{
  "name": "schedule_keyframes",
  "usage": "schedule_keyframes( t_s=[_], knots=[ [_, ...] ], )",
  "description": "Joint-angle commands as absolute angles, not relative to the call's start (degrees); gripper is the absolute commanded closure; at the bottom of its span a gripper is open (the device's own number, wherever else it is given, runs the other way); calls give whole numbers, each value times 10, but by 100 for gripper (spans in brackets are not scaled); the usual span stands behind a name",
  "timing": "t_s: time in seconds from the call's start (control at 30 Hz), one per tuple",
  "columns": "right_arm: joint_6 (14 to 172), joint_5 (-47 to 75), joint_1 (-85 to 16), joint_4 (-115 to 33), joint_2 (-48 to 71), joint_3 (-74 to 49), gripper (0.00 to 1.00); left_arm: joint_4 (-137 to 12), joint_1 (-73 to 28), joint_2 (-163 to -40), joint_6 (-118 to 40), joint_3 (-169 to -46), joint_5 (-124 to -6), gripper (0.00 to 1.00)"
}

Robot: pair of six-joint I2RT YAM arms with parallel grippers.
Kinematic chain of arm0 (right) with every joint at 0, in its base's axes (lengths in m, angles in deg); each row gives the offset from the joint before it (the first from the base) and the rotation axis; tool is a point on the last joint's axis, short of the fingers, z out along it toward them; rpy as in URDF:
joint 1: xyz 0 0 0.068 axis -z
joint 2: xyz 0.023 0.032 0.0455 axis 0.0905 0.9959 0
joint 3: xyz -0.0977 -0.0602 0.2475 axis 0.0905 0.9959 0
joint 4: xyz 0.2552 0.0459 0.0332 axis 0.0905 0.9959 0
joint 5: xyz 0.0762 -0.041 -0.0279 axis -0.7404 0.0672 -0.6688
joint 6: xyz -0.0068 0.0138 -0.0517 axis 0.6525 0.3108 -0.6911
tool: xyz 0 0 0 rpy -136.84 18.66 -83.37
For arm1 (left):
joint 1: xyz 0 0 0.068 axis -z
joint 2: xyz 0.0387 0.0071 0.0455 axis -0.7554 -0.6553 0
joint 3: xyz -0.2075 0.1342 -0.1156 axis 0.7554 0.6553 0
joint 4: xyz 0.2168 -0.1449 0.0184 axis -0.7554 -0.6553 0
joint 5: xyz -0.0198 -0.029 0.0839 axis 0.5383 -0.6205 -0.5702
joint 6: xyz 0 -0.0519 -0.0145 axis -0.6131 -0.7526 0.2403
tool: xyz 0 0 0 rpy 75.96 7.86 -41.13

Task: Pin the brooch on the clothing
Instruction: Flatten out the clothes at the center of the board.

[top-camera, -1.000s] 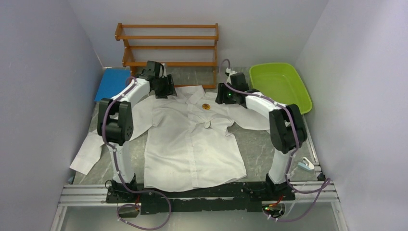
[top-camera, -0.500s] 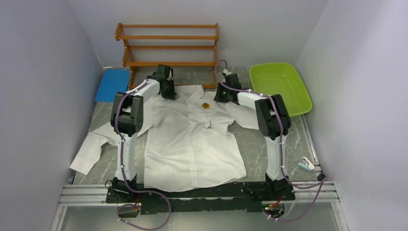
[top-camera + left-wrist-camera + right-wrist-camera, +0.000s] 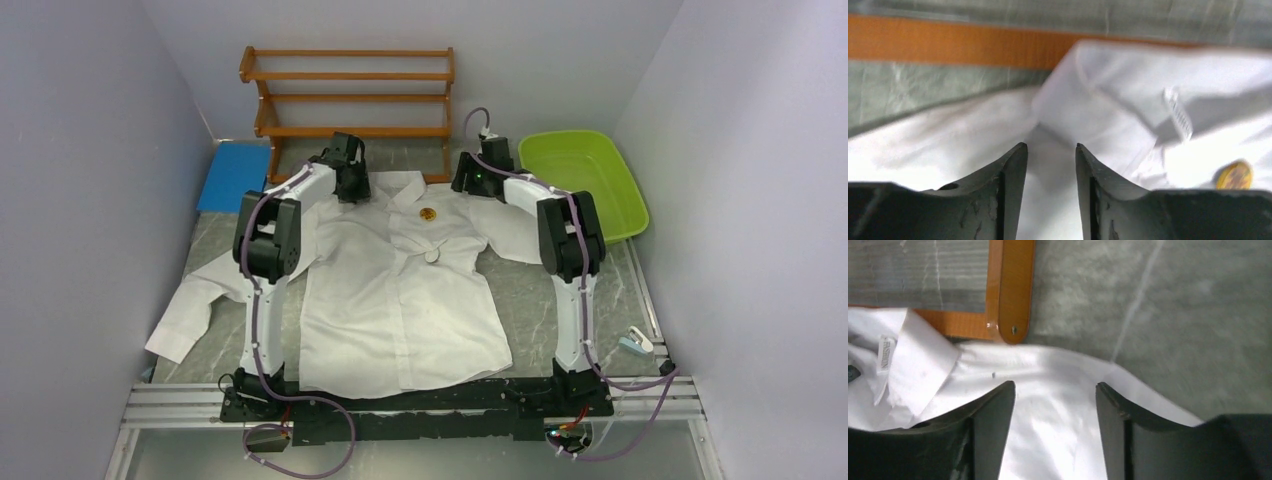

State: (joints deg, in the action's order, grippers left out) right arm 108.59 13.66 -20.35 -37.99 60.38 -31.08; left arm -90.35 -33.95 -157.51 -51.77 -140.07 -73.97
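1. Change noted: both arms have reached further toward the upper middle of the top view. The shirt [image 3: 400,290] has shifted with them, so its shoulder line lies higher in the frame and straighter, and the creases below the collar [image 3: 1098,100] are flatter than 1 second ago.
2. The brooch [image 3: 428,212], a small round gold disc, has ridden up with the cloth. It sits on the chest just below the collar, upper centre of the top view, and also shows at the lower right edge of the left wrist view.
3. The left gripper [image 3: 1050,146] has its jaws a little apart over the shoulder beside the collar. No cloth is seen pinched between them.
4. The right gripper [image 3: 1055,384] has its jaws wide apart above the other shoulder and holds nothing.
5. Judgement: this reads as a tug and release to spread the garment flat. The brooch already lies on the cloth, but whether its pin is fastened cannot be told.
6. Surface: a grey marbled table top [image 3: 530,300]. 1 sleeve trails toward the lower left of the frame.
7. Room: a wooden rack [image 3: 350,98] at upper centre, with its foot touching or just beside the collar. A green tub [image 3: 585,180] is at upper right and a blue pad [image 3: 232,175] at upper left. Pale walls close 3 sides.
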Motion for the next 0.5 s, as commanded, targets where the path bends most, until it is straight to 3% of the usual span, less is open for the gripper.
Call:
schedule_keyframes(
  t_s=[0.0, 0.1, 0.47],
  knots=[
    [1061, 137, -196, -378, 466, -244, 32, -879, -336, -1453, -519, -1321, -739, 44],
    [1062, 121, -197, -370, 381, -186, 25, -875, -331, -1379, -535, -1259, -723, 32],
    [1105, 89, -198, -278, 66, 112, 24, -955, -329, -1096, -591, -1029, -749, 19]
  ],
)
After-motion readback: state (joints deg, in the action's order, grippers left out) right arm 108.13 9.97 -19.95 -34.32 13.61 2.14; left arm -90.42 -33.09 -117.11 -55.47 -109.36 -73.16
